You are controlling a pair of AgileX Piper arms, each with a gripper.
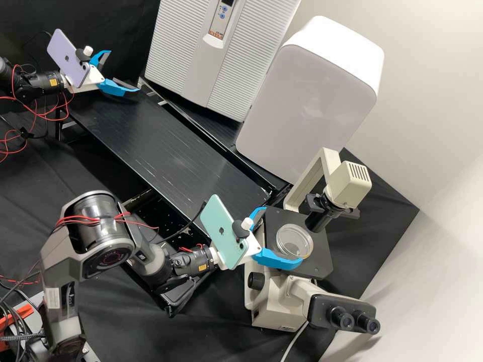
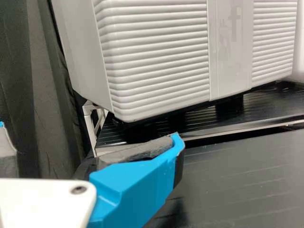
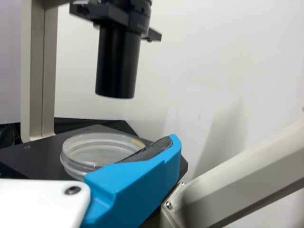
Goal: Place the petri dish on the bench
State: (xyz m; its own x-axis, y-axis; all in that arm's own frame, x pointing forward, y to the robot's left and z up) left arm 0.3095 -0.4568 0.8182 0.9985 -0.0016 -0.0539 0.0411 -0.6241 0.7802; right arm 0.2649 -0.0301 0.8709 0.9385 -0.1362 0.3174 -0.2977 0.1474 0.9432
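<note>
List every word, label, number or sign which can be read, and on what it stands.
No text reads clearly enough to quote.
White ribbed machine, control panel: too small.
Its front strip: grey marking, too faint.
Mint-green phone, lilac phone: dark logo each, no readable words.
Orange labels on black wrist joints: too small.
White label on dark grey arm: too small.
</note>
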